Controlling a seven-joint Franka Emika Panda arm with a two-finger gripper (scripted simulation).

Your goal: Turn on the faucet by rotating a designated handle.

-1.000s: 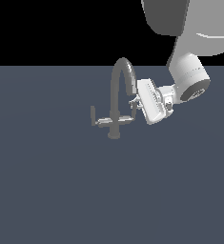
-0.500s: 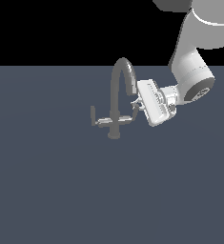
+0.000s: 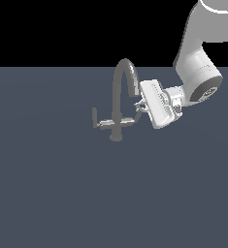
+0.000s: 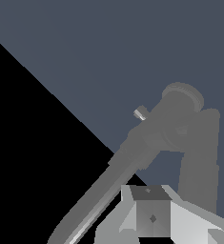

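Note:
The grey faucet (image 3: pixel 117 104) stands upright with its arched spout curving toward the exterior view's right. Its crossbar carries a twin lever (image 3: pixel 94 117) on the left arm. The handle (image 3: pixel 135 114) ends the right arm, under the spout's curve. My gripper (image 3: pixel 141 104) reaches in from the right, with its fingertips against the handle's upper part. The fingers look pressed together and hold nothing. In the wrist view the faucet (image 4: pixel 180 124) fills the frame close up, and the gripper (image 4: pixel 151 209) shows at the picture's edge.
The faucet stands on a flat dark blue-grey floor (image 3: pixel 62 193) that runs across the whole exterior view. The white arm (image 3: pixel 198 68) comes down from the upper right. No other objects show.
The arm's upper links have swung toward the exterior view's right and the hand has dipped slightly beside the faucet. The faucet's right lever has tilted outward to the right; the left one looks unchanged.

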